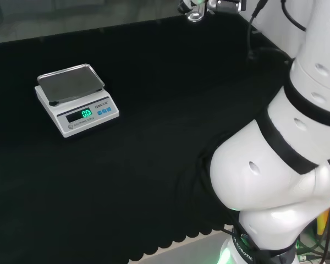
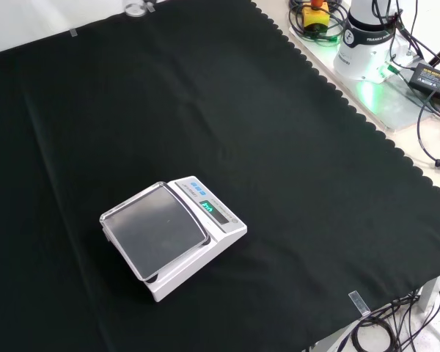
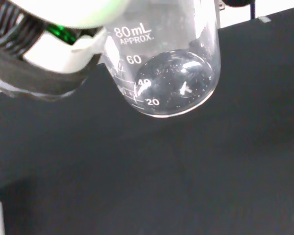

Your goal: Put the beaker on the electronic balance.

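Observation:
A clear glass beaker (image 3: 171, 73) with printed volume marks hangs in the air above the black cloth, and it looks empty. My hand (image 3: 44, 54) is shut on it, with black and white fingers against its side. In the head view the hand (image 1: 193, 3) and the beaker's round base (image 1: 195, 16) sit at the top edge, far right of the balance. The front view has the beaker (image 2: 136, 9) at the top edge. The white electronic balance (image 1: 77, 99) stands on the cloth at the left with a bare steel pan (image 2: 155, 229) and a lit green display.
My arm's white links (image 1: 286, 143) fill the right of the head view. In the front view the arm's base (image 2: 367, 37), cables and a yellow box with a red button (image 2: 313, 16) lie beyond the cloth's scalloped edge (image 2: 367, 121). Open black cloth surrounds the balance.

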`<state>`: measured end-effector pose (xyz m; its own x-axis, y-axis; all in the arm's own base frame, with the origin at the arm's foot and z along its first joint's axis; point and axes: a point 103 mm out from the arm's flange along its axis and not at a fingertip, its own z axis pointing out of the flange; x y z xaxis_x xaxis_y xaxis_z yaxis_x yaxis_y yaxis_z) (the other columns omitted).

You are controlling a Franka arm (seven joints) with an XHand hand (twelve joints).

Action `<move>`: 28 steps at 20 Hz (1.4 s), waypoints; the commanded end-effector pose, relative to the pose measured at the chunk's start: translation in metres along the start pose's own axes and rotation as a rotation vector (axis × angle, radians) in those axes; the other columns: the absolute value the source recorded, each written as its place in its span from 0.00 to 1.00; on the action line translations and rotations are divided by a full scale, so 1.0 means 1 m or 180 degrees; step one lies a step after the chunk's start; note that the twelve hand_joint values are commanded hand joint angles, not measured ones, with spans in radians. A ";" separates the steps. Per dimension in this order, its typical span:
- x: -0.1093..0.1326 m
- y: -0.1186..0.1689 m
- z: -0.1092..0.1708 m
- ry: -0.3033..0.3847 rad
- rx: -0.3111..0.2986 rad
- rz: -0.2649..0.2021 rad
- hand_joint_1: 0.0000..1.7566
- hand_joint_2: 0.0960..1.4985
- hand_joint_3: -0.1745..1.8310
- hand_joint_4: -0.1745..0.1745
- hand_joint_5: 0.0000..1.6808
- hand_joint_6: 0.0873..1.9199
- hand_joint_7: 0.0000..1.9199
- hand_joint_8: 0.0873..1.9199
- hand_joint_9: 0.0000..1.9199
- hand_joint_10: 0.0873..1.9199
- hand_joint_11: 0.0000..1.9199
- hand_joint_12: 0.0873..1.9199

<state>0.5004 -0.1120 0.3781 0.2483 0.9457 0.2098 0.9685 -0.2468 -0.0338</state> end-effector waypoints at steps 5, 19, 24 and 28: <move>0.049 -0.038 0.026 -0.0009 0.0228 -0.0018 0.68 0.29 0.55 0.00 0.79 0.35 0.99 0.10 1.00 0.28 0.85 0.36; 0.163 -0.001 0.092 0.0222 0.0398 -0.0248 0.68 0.29 0.55 0.00 0.79 0.35 0.99 0.10 1.00 0.28 0.84 0.36; 0.213 0.028 0.114 0.0144 0.0441 -0.0410 0.68 0.29 0.55 0.00 0.79 0.35 0.99 0.10 1.00 0.29 0.84 0.36; 0.240 0.042 0.127 0.0100 0.0463 -0.0519 0.68 0.29 0.55 0.00 0.79 0.35 0.99 0.10 1.00 0.29 0.84 0.36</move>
<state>0.5578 0.0579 0.3153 0.1816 0.9546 0.2359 0.9773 -0.1486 -0.1511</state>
